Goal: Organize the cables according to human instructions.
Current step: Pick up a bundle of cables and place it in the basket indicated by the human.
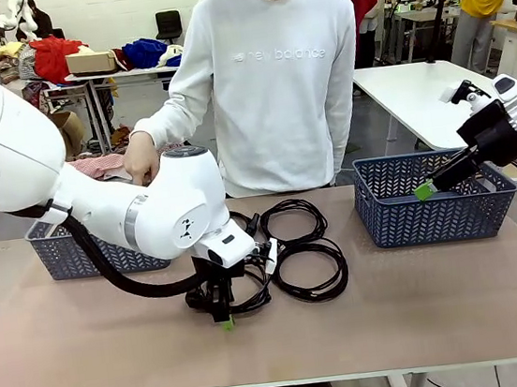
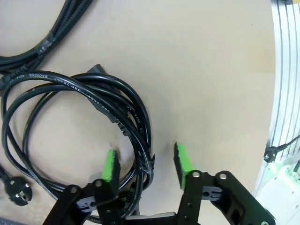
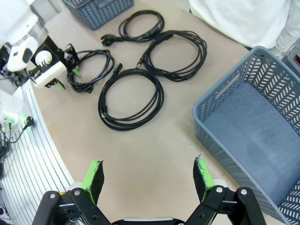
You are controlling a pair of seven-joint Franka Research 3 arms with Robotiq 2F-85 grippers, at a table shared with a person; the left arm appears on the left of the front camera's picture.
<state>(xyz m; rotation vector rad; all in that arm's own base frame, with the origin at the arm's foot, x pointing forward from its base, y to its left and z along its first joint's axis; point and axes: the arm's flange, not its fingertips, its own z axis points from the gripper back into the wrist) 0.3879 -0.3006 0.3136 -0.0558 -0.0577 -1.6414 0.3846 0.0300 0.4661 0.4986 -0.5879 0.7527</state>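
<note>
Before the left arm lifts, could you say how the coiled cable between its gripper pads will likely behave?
The coiled cable looks thin and loosely wound, so it would probably sag into a long loop. The left gripper straddles only one side, so strands may slip apart.

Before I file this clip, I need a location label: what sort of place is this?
Probably a robotics lab or data-collection workshop: a white robot arm works at a table with coiled cables and blue baskets, while another table behind holds piled clothes.
</note>
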